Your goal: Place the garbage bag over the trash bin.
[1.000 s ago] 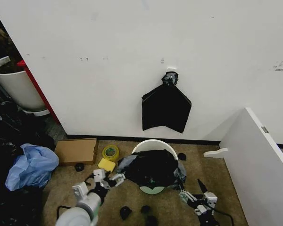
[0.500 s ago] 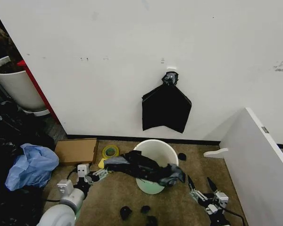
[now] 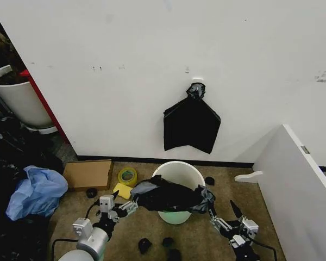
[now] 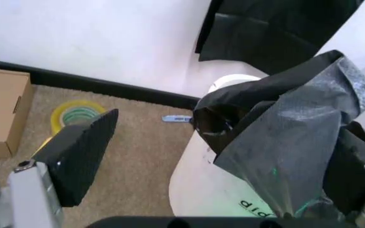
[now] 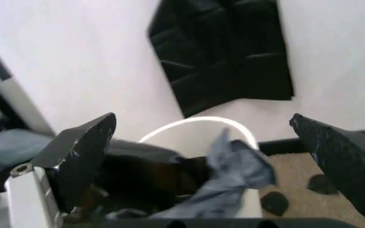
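Note:
The trash bin [image 3: 179, 173] is a round off-white bucket on the carpet by the wall. The garbage bag [image 3: 171, 197], glossy and black, lies bunched across its front rim and hangs down the outside; the back of the opening is uncovered. My left gripper [image 3: 129, 205] is low at the bag's left end, its jaws spread wide. In the left wrist view the garbage bag [image 4: 284, 128] drapes over one finger of the left gripper [image 4: 227, 142] beside the bin [image 4: 201, 185]. My right gripper [image 3: 223, 213] hovers open, one finger at the bag's right end. In the right wrist view the right gripper [image 5: 201, 118] faces the bin's rim [image 5: 195, 124] and the bag [image 5: 144, 166].
A flat black bag bundle [image 3: 191, 124] hangs on the wall above the bin. A cardboard box [image 3: 88, 174], a tape roll [image 3: 127, 176] and a yellow pad [image 3: 122, 190] lie left of it. Pale blue bag [image 3: 37, 193] far left; white panel [image 3: 299, 190] on the right.
The bag was heaped over the bin, then drawn out leftward by my left gripper. Now the left gripper is back nearer the bin and the bag lies across the front rim.

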Motion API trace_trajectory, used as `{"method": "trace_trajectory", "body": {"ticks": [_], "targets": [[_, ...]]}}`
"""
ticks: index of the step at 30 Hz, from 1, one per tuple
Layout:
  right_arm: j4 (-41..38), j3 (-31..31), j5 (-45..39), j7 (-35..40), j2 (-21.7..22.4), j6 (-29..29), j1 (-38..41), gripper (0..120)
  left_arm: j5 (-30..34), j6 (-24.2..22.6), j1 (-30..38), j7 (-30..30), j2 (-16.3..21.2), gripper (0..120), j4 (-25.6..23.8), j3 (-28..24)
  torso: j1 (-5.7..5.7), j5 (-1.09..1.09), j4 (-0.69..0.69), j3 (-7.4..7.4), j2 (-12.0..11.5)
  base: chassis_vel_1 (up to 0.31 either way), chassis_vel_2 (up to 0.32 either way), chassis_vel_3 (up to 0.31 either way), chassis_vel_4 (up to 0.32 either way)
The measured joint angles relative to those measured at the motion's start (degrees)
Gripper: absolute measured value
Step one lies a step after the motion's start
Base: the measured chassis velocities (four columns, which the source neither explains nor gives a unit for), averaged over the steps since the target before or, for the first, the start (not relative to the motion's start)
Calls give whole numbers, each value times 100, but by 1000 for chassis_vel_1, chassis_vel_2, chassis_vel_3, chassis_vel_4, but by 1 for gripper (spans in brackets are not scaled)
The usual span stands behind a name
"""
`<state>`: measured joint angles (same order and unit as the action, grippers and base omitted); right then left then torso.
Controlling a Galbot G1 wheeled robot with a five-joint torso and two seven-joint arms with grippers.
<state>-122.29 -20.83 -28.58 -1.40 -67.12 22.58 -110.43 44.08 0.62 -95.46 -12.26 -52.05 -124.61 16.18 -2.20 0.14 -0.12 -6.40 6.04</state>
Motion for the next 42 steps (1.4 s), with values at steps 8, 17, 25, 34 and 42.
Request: {"method": "trace_trajectory", "body": {"ticks": [8, 17, 25, 34, 42], "targets": [[111, 149, 812, -93, -111, -31, 228, 100, 1513, -511, 9, 623, 113, 100, -155, 6, 0, 2, 1, 0, 0, 0, 0, 0, 0], [149, 551, 1703, -294, 10, -421, 792, 100, 1280, -704, 364, 700, 188, 100, 174, -151, 0, 1, 1, 0, 0, 0, 0, 0, 0], [351, 787, 1765, -191, 200, -863, 1640, 100, 408, -229, 482, 1339, 378, 100, 421, -205, 0, 2, 2, -1, 0, 0, 0, 0, 0], [324, 776, 1034, 230, 292, -1296, 2004, 100, -1155, 2072, 799, 3355, 634, 100, 1266, -220, 0, 1, 1, -1, 0, 0, 0, 0, 0], [355, 766, 965, 311, 263, -1366, 1857, 100, -414, 3515, 1096, 5362, 503, 100, 1955, -205, 0, 2, 0, -1, 0, 0, 0, 0, 0]]}}
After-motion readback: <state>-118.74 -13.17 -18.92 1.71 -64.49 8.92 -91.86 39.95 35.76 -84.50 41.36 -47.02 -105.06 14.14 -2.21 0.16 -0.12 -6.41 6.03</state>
